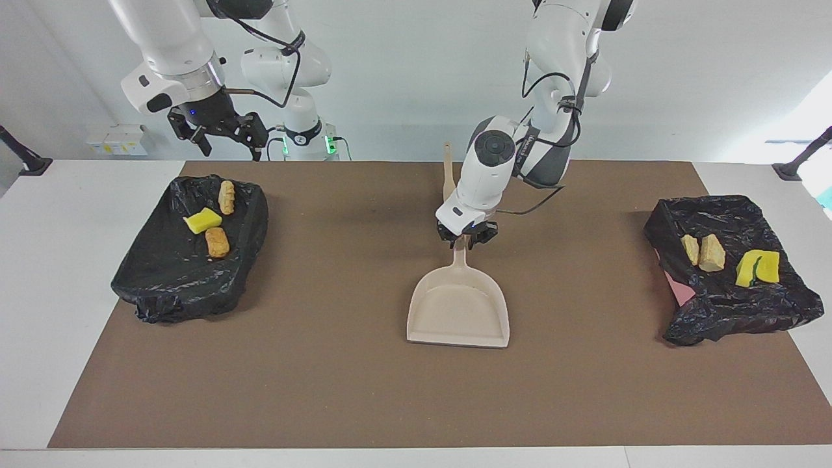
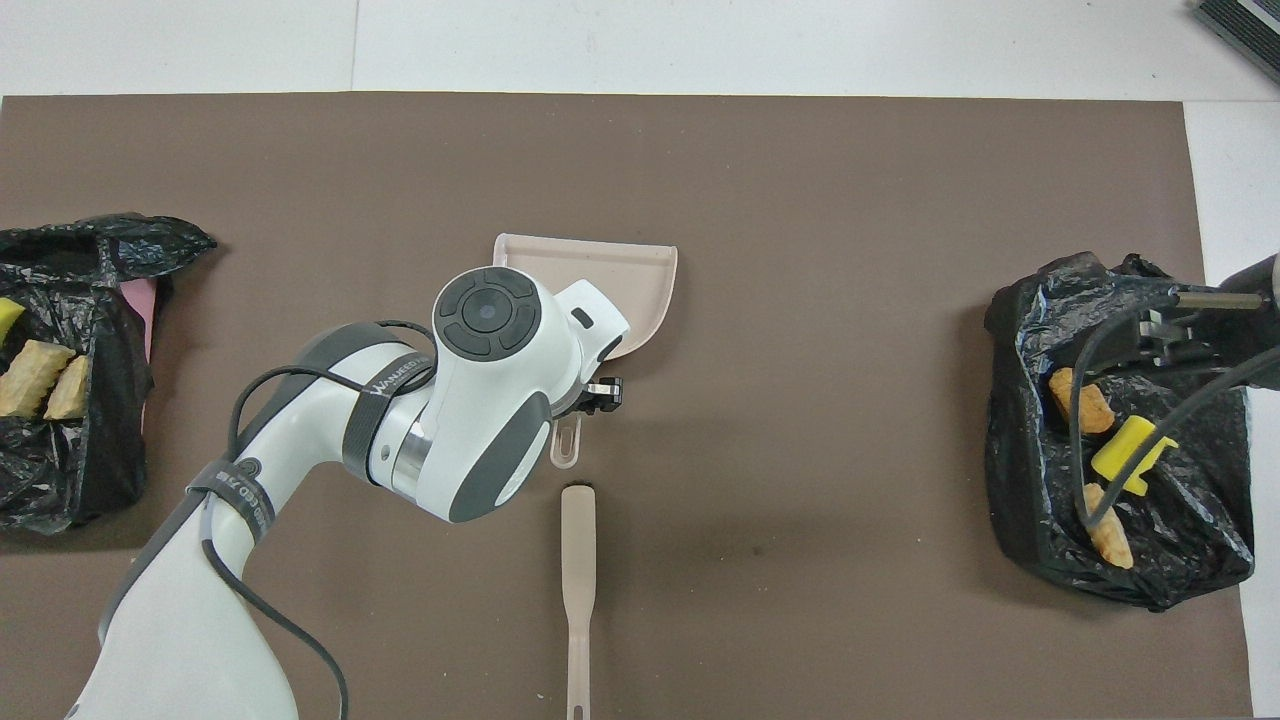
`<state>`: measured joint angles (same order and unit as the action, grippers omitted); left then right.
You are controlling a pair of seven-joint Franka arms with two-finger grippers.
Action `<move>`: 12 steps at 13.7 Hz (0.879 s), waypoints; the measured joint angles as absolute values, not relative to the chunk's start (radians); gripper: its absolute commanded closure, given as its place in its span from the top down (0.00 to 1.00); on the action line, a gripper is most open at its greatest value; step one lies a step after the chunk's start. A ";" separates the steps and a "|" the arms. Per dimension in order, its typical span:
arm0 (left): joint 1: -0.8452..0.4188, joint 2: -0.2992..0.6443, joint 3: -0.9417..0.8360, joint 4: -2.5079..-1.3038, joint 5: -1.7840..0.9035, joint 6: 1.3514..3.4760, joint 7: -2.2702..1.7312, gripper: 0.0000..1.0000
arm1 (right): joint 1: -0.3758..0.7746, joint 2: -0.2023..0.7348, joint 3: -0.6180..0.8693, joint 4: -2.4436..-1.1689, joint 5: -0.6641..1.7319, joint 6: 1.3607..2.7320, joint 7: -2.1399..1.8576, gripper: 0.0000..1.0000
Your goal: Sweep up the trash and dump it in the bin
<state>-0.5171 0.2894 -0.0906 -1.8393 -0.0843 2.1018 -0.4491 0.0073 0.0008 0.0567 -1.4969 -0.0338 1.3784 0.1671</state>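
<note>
With all the trash (image 1: 211, 221) already lying in the two bag-lined bins (image 1: 188, 257), I rest my left gripper (image 1: 466, 238) at the handle of the grounded dustpan (image 1: 458, 305), fingers' hold unreadable, my right gripper (image 1: 221, 133) waiting open over one bin; next I must let go and lift clear.

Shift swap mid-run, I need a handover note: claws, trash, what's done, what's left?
Left claw: at the dustpan handle, mid-mat; grip unclear.
Right claw: open, waiting above the bin at the right arm's end.
Trash: three bits in that bin, three in the bin at the left arm's end.
Dustpan empty; brush lies nearer the robots.
Done: no bits visible on the mat.
Left: probably just parking the tools.
</note>
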 measured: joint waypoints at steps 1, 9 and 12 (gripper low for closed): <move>-0.514 0.286 -0.084 -1.837 -0.084 2.102 -0.449 1.00 | 0.007 0.001 0.057 -1.497 -0.034 1.378 0.167 1.00; -0.380 0.220 -0.055 -1.823 -0.084 2.104 -0.451 1.00 | 0.007 0.001 0.057 -1.497 -0.034 1.378 0.167 1.00; -0.303 0.216 -0.054 -1.787 -0.084 2.099 -0.444 1.00 | 0.007 0.001 0.057 -1.497 -0.034 1.378 0.167 1.00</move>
<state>-0.3030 0.2162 -0.0538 -1.7874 -0.0843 2.0992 -0.4442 0.0073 0.0007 0.0567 -1.4969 -0.0338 1.3784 0.1670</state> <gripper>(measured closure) 0.000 0.000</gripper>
